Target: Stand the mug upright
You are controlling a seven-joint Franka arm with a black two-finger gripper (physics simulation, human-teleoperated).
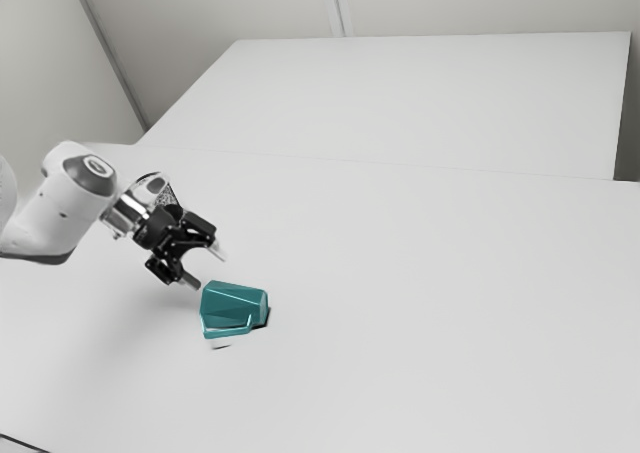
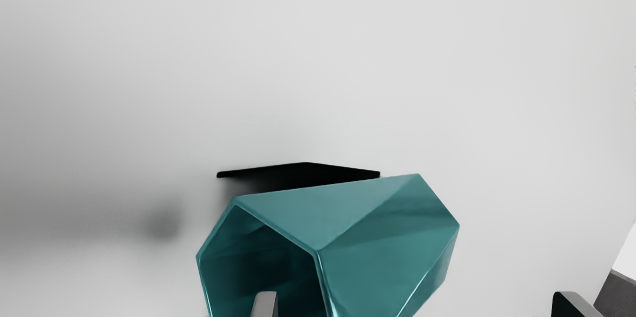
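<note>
Sideways on the table (image 1: 420, 303) lies the mug (image 1: 235, 308), and near it, on the arm's side, the claw (image 1: 208, 271) stands spread wide, gripping nothing.

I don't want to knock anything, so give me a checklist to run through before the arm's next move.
1. Teal faceted mug upright: not ok, it lies on its side on the smooth white table.
2. Mouth turned toward the arm: ok.
3. Black two-finger jaws open: ok, they stand wide apart.
4. Mug gripped: not ok.
5. Jaws free of contact with the mug: cannot tell; one overlaps the mouth in the wrist view.
</note>
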